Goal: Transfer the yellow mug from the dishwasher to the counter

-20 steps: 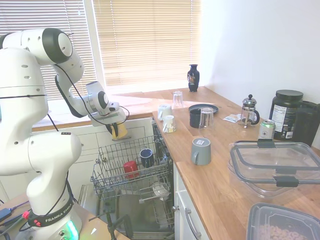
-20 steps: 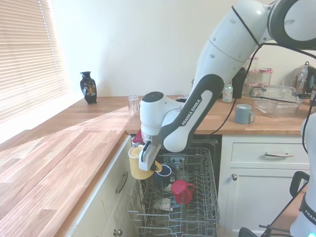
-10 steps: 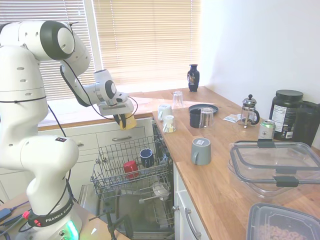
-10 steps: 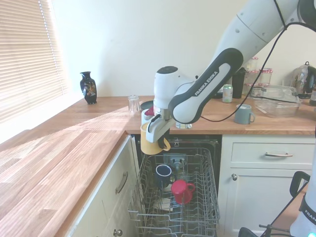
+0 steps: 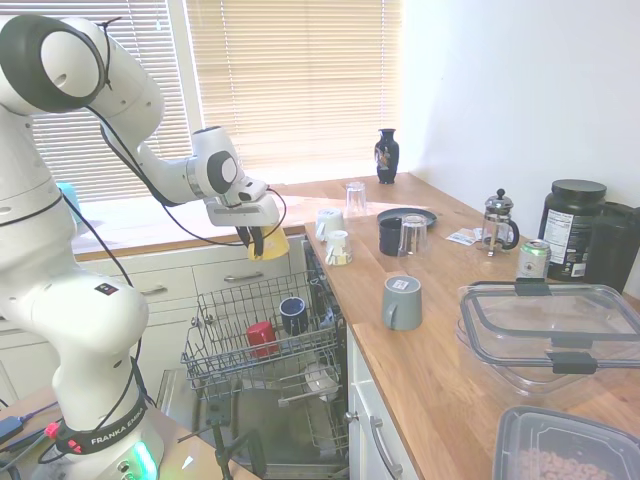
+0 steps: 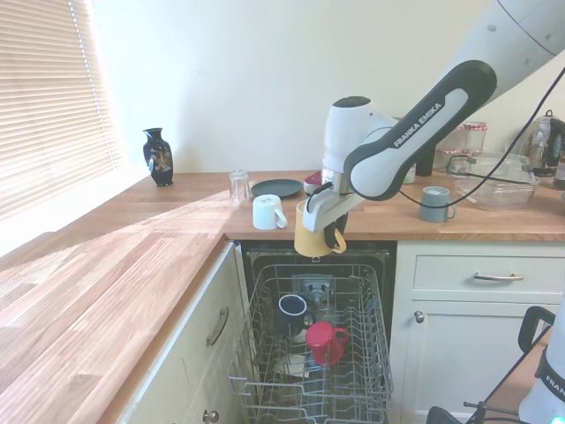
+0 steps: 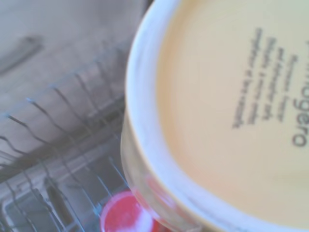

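The yellow mug (image 5: 270,243) (image 6: 309,238) hangs upside down in the air, level with the counter edge and above the dishwasher's pulled-out wire rack (image 5: 225,352) (image 6: 371,371). My gripper (image 5: 253,236) (image 6: 323,231) is shut on it near its handle. In the wrist view the mug's pale base (image 7: 231,111) with printed text fills most of the picture, with rack wires beneath. The wooden counter (image 5: 440,350) (image 6: 132,256) runs along both sides of the dishwasher.
A red mug (image 5: 261,337) (image 6: 325,340) and a dark blue mug (image 5: 293,314) (image 6: 292,311) sit in the rack. On the counter near the edge stand white mugs (image 5: 330,225) (image 6: 267,212), a grey mug (image 5: 402,301), a glass (image 5: 412,237), a dark plate (image 6: 275,187) and clear containers (image 5: 545,335).
The gripper has lifted the yellow mug up and carried it sideways, so it now hangs higher, over the rack and close to the counter edge.
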{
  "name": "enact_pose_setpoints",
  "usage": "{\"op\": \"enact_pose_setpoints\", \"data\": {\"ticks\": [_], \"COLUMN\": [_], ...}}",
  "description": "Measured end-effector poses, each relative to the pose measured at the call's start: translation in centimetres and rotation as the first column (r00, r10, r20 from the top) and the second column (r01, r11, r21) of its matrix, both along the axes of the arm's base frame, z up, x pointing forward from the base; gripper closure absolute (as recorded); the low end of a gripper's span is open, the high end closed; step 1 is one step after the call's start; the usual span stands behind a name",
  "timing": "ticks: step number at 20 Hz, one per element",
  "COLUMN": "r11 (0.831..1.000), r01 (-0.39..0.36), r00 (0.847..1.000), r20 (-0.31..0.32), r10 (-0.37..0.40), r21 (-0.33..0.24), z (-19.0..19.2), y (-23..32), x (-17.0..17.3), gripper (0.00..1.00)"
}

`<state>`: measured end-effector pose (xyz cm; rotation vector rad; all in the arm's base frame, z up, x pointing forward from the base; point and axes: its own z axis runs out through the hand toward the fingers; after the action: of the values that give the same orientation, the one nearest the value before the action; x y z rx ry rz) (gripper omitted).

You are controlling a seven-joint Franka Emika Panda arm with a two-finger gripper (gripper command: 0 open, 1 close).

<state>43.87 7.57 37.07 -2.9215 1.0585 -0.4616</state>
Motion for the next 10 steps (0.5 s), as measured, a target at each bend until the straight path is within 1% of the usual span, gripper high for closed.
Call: {"op": "enact_pose_setpoints", "data": {"ticks": [5, 10], "r11": [0.996, 0.988], "r01": [0.084, 0.152], "r00": [0.996, 0.988], "r20": [-0.013, -0.009], "r10": [-0.083, -0.152], "r21": [0.023, 0.033], "z": [-0.2, 0.7], "y": [-4.4, -9.3], "x": [-2.2, -4.4], "gripper": [1.00, 1.00]}}
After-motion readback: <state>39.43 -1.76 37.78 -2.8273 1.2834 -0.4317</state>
